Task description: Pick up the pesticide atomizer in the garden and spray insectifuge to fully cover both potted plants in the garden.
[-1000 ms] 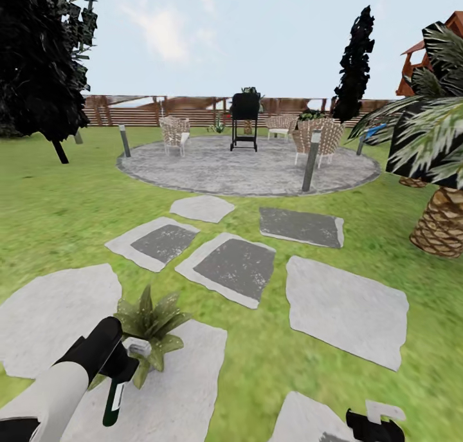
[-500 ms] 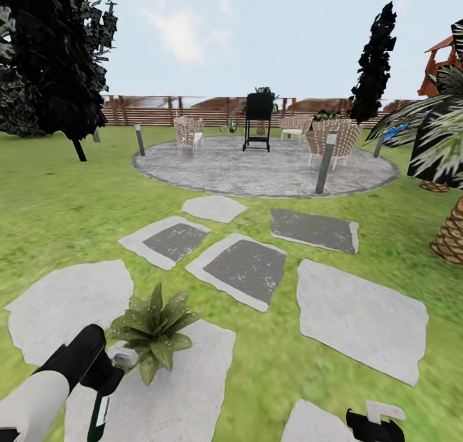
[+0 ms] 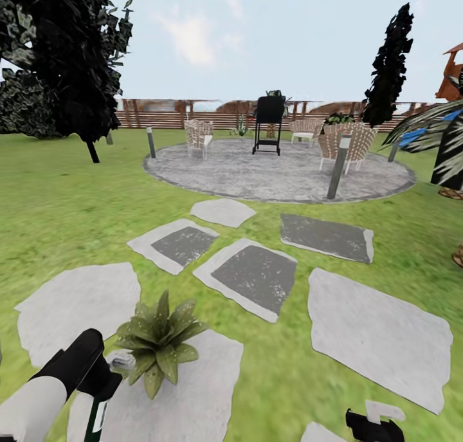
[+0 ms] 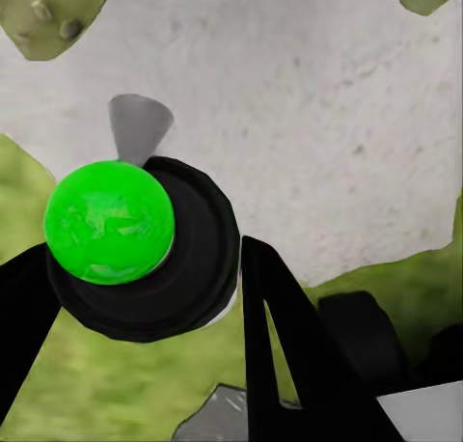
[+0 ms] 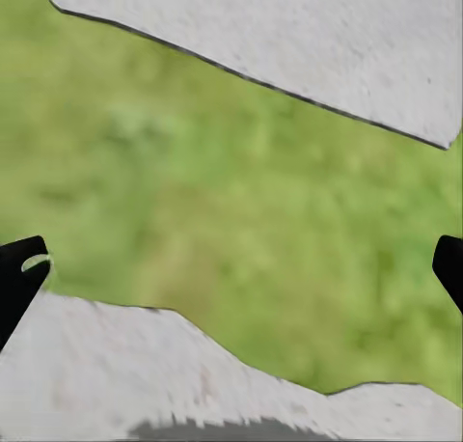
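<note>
1. The left gripper (image 4: 145, 297) is clamping the pesticide atomizer (image 4: 145, 263) between its two black fingers (image 4: 289, 336), which are pressing on either side of the dark round body; from the wrist camera a bright green disc is sitting on the bottle's end.
2. In the head view the left gripper (image 3: 103, 381) is hanging at the near left, over a pale stepping stone (image 3: 186, 403), with the pesticide atomizer (image 3: 96, 419) pointing downward below it, its dark body and pale label running off the near edge of the picture.
3. A potted plant (image 3: 159, 345), a rosette of pointed green leaves, is standing just to the right of that gripper on the same stone, and a small pale grey piece at the gripper's front is almost touching its leaves.
4. The right gripper (image 5: 231, 268) is spreading wide, with only its black fingertips (image 5: 19, 278) showing at the two sides, and nothing is lying between them but grass and stone.
5. In the head view the right gripper (image 3: 376, 424) is sitting low at the near right edge.
6. Farther off, grey and white stepping stones (image 3: 254, 278) are leading across the lawn (image 3: 58, 223) to a round grey patio (image 3: 276, 175).
7. On the patio, wicker chairs (image 3: 344, 143) and a black grill (image 3: 269, 123) are standing, with short grey posts (image 3: 339, 165) at its rim.
8. A brown slatted fence (image 3: 173, 115) is running along the far side, and dark trees (image 3: 64, 56) are rising at the left and right.
</note>
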### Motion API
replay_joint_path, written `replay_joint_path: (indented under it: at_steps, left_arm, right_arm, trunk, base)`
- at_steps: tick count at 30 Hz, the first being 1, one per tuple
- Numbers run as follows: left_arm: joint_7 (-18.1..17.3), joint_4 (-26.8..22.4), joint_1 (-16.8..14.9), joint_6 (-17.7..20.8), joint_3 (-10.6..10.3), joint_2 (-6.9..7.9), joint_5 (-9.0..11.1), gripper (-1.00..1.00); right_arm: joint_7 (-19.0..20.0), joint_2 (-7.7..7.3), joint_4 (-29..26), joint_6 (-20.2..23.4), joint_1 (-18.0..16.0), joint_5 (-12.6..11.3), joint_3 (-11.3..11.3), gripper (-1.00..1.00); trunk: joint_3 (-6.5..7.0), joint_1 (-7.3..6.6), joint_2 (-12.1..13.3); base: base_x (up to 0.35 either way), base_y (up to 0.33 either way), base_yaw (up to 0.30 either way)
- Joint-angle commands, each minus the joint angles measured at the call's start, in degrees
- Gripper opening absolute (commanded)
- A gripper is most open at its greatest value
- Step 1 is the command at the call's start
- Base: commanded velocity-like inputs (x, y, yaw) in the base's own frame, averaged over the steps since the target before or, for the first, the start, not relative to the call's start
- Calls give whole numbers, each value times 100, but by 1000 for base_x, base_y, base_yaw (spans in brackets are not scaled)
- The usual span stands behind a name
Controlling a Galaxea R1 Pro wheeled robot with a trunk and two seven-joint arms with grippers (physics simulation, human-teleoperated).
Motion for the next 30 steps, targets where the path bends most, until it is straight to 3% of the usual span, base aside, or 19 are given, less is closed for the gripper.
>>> replay_joint_path:
  at_steps: [1,3,6,9,11,13,16,20,25,30]
  left_arm:
    - [-54,-16,-2,18,5,-3,-54,-100]
    - [-54,-36,-14,47,-124,-7,-55,-100]
    - [-66,-47,-63,96,-520,12,-54,-100]
    - [-71,-55,-129,104,-583,31,-55,-100]
    - [-78,-29,-402,109,-789,35,-273,-100]
    - [-146,-2,-483,110,-902,32,-444,-100]
    - [-462,-20,-524,110,-961,33,-644,-100]
    - [-1020,-47,-592,110,-961,54,-1153,-100]
    - [-1577,-49,-681,110,-956,23,-1533,-100]
    - [-1620,-49,-688,110,-948,-38,-1557,-100]
  right_arm:
    - [-16,0,10,-23,-6,60,-44,100]
    - [-16,0,8,-23,-6,60,-44,100]
    - [-16,-14,10,-23,-6,60,-44,100]
    - [-16,-27,10,-23,-6,66,-47,100]
    - [-16,-34,10,-23,-6,68,-45,100]
    - [-16,-35,10,-23,-6,68,-45,100]
    - [-16,-35,10,-23,-6,69,-44,100]
    - [-16,-25,3,-23,-6,61,-50,100]
    - [-16,-18,2,-23,-6,60,-45,100]
    - [-16,-17,2,-23,-6,60,-45,100]
  trunk:
    - [-6,2,-2]
    - [-6,2,-2]
    - [-6,2,-2]
    - [-6,2,-2]
    - [-6,2,-2]
    - [-6,2,-2]
    - [-6,2,-2]
    - [-6,2,-2]
    - [-6,2,-2]
    - [-6,2,-2]
  base:
    - [332,0,1]
    - [289,0,0]
    - [207,0,0]
    - [46,0,0]
    - [7,0,0]
    - [2,0,0]
    - [0,0,0]
    - [0,0,1]
    - [0,0,168]
    - [0,0,266]
